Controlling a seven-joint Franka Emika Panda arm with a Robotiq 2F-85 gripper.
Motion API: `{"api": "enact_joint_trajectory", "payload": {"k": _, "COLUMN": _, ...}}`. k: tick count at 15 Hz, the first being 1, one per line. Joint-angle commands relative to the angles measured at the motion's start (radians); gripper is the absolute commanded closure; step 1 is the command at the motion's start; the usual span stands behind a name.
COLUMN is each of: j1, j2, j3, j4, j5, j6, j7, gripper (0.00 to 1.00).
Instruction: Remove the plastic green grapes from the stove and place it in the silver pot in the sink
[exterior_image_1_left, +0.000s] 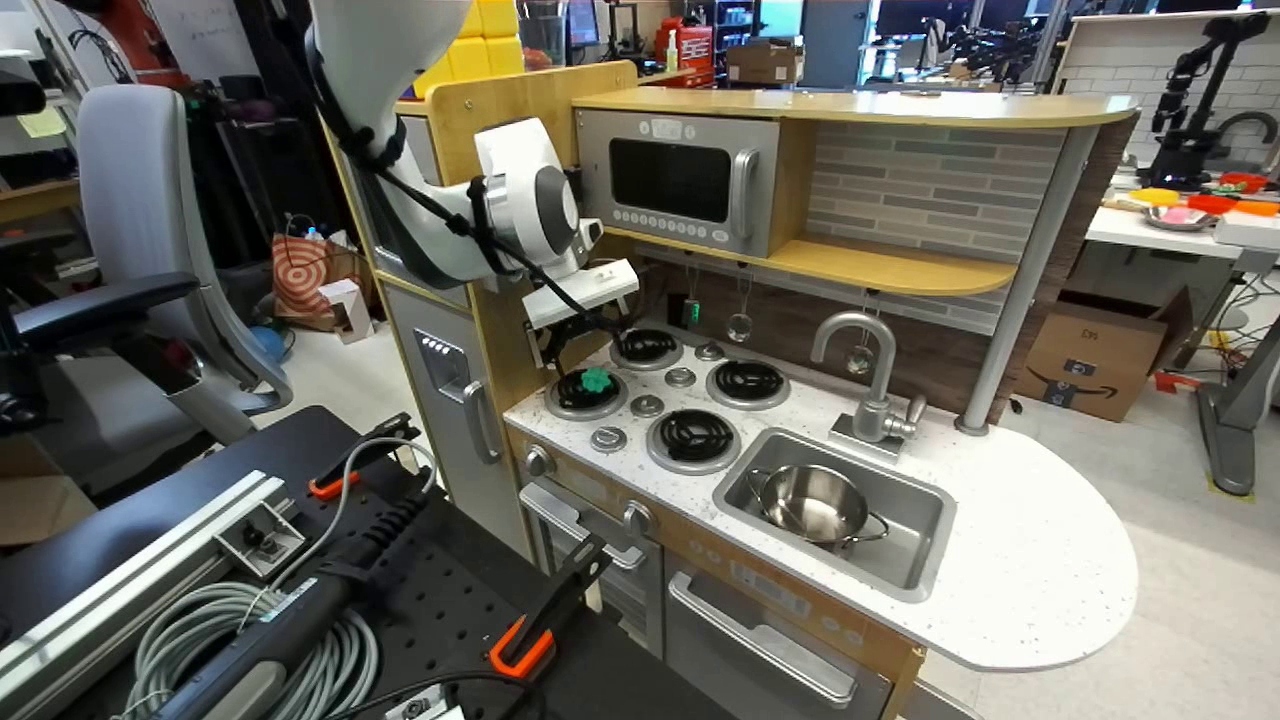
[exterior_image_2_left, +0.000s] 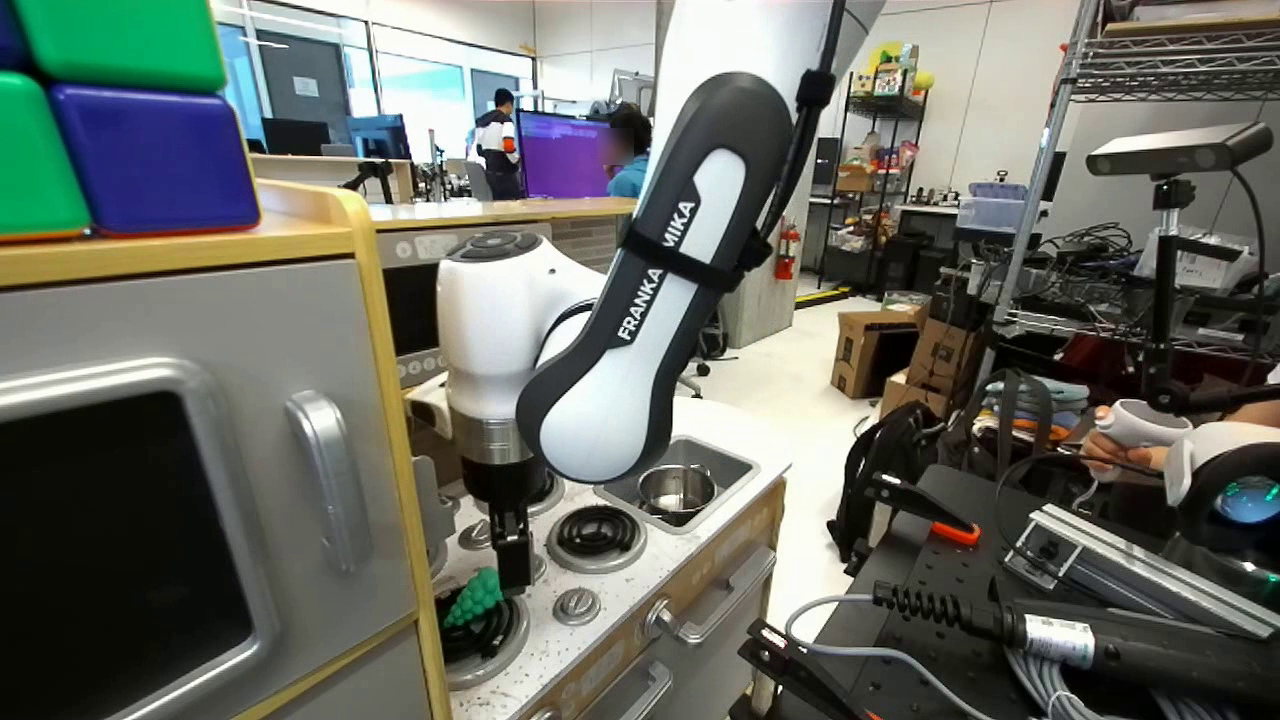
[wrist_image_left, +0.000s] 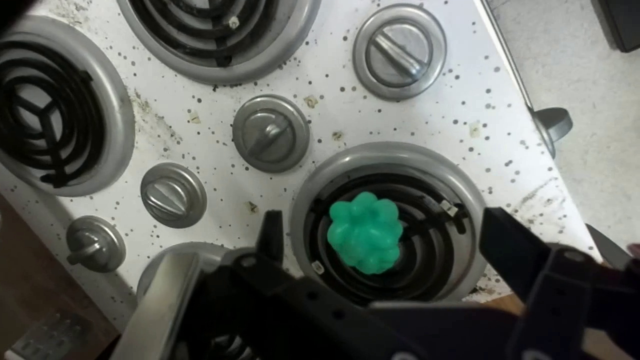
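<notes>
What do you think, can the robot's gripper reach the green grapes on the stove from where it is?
Probably yes: in the wrist view, the gripper stands open, the green grapes on a burner appear between its fingers, and nothing visible covers them.

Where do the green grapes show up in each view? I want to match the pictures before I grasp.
In an exterior view: green grapes near the centre, slightly left and below.
In an exterior view: green grapes low, left of centre.
In the wrist view: green grapes right of and below centre, between the parted jaws.
Shared landmark: the black, silver-ringed stove burner beneath the grapes, visible in all three views.
</notes>
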Motion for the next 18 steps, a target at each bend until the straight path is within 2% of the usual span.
{"api": "enact_joint_trajectory", "payload": {"k": 1, "j1": 0.029, "j2": 0.094, "j3": -0.001, "j4": 0.139, "j5": 0.025, "j6": -0.103, "j7": -0.053, "gripper": 0.0}}
{"api": "enact_joint_trajectory", "payload": {"k": 6, "j1": 0.028, "j2": 0.198, "j3": 0.008, "j4": 0.274, "j5": 0.048, "j6": -0.147, "j7": -0.069, "gripper": 0.0}}
{"api": "enact_joint_trajectory", "payload": {"k": 7, "j1": 0.023, "j2": 0.214, "j3": 0.011, "j4": 0.296, "j5": 0.055, "j6": -0.156, "j7": -0.072, "gripper": 0.18}}
{"api": "enact_joint_trajectory", "payload": {"k": 9, "j1": 0.018, "j2": 0.237, "j3": 0.015, "j4": 0.327, "j5": 0.072, "j6": -0.165, "j7": -0.084, "gripper": 0.32}}
{"api": "enact_joint_trajectory", "payload": {"k": 12, "j1": 0.013, "j2": 0.246, "j3": 0.014, "j4": 0.337, "j5": 0.091, "j6": -0.156, "j7": -0.095, "gripper": 0.59}}
{"api": "enact_joint_trajectory", "payload": {"k": 15, "j1": 0.01, "j2": 0.189, "j3": -0.013, "j4": 0.262, "j5": 0.083, "j6": -0.114, "j7": -0.077, "gripper": 0.79}}
{"api": "enact_joint_trajectory", "payload": {"k": 18, "j1": -0.011, "j2": 0.106, "j3": -0.064, "j4": 0.131, "j5": 0.067, "j6": -0.041, "j7": -0.034, "gripper": 0.81}}
